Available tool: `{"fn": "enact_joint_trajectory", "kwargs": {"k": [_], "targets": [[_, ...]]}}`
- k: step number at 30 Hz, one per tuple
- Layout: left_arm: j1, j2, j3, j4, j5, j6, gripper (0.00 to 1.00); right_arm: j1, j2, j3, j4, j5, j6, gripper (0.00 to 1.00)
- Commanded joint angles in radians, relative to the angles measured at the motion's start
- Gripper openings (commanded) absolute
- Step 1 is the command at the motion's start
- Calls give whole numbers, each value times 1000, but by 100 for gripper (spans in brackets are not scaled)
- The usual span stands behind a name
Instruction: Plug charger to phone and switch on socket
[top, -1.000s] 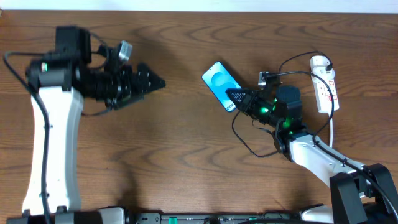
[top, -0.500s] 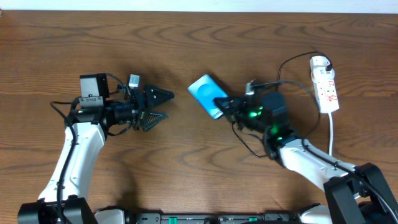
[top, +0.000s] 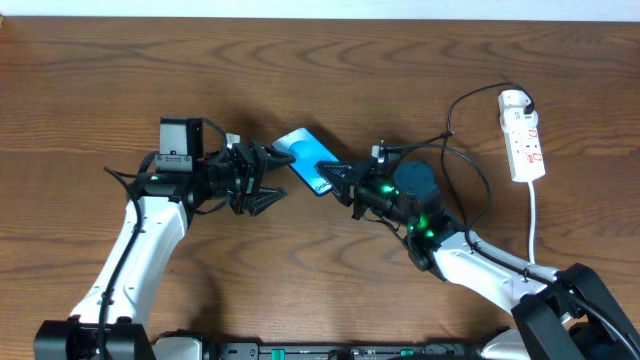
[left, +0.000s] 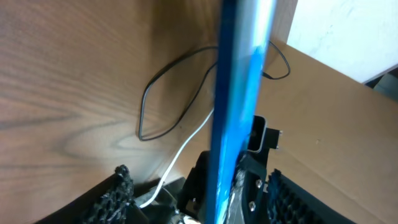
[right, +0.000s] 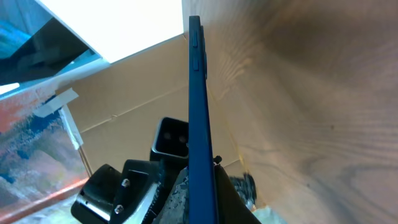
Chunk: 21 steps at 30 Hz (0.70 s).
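The phone (top: 303, 158), its blue screen lit, hangs above the middle of the table. My right gripper (top: 333, 176) is shut on its right end. In the right wrist view the phone (right: 198, 106) stands edge-on between that gripper's (right: 202, 202) pads. My left gripper (top: 278, 177) is open around the phone's left end. The left wrist view shows the phone (left: 236, 93) edge-on between those jaws (left: 198, 175), with a gap on each side. The charger (top: 452, 115) trails as a thin black cable from the white socket (top: 522, 135) at the far right. Its connector tip is not visible.
The socket's white cord (top: 535, 215) runs down toward the table's front edge. Loops of the black cable (left: 146, 106) lie on the wood behind the right arm. A cardboard wall (left: 336, 112) stands past the table's edge.
Both arms have moved toward the middle. The right gripper carried the phone to the left and the left gripper came down around its free end, jaws narrowing.
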<state>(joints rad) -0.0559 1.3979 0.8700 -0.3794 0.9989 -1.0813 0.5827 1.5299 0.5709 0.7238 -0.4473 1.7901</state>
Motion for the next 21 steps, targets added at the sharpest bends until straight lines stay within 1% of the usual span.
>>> {"fn": "enact_joint_trajectory", "kwargs": {"k": [1,3,5,10,12,14,17,20,21], "targets": [[-8,-5,1,41,-25,-43,67,24,-24,2,17,2,77,1],[-8,-5,1,61,-25,-43,64,34,-24,2,22,-5,108,1],[-8,-5,1,66,-25,-43,59,47,-24,2,21,-7,162,1],[-8,-5,1,68,-25,-43,51,73,-24,2,22,-6,259,1],[-8,-5,1,68,-26,-43,47,80,-24,2,29,-3,261,1],[-11,-5,1,68,-38,-43,45,87,-24,2,40,1,261,1],[-27,-5,1,68,-63,-43,39,89,-24,2,67,4,261,1],[-43,-5,1,72,-77,-43,37,89,-24,2,77,5,261,1],[-48,-5,1,79,-77,-43,34,89,-24,2,77,5,261,1]]}}
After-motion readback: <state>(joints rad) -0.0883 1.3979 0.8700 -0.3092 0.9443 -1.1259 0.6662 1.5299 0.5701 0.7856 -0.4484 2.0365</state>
